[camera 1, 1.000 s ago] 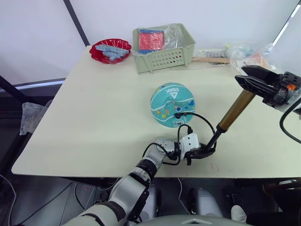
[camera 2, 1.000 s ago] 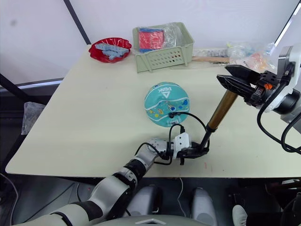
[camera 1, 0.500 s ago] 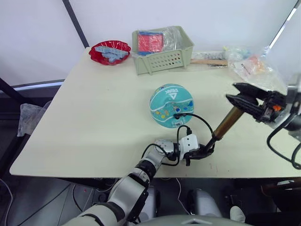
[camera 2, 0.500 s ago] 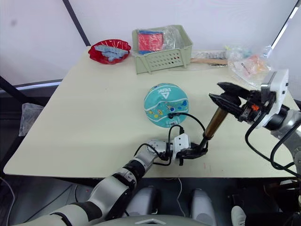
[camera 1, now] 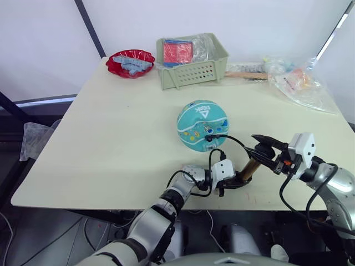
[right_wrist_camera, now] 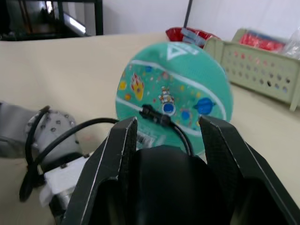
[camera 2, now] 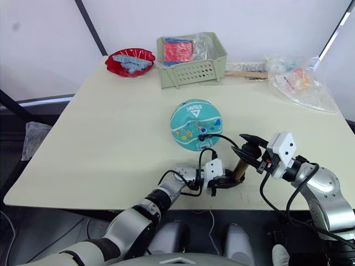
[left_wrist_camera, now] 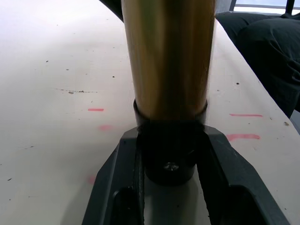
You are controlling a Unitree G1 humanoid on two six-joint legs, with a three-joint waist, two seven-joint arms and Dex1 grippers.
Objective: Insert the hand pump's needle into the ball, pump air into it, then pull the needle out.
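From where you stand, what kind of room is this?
Probably a lab or test room, not a home: a plain cream table against bare white walls, laid out with props, namely a pale green slotted basket, a red dish and a teal-turquoise printed ball. Cables lie on the floor.

The ball (camera 1: 203,124) carries the only writing that can be read. Near its top there is a white triangle logo, and just above it stands the word "PEAK" in white capital letters. From the head camera the word appears upside down. Lower on the ball there is a white label patch with some small print, but it is too small to read. The red packet in the basket (camera 1: 191,62) and the plastic bags (camera 1: 297,80) at the far edge of the table (camera 1: 111,138) show colours only, no letters that I can read.
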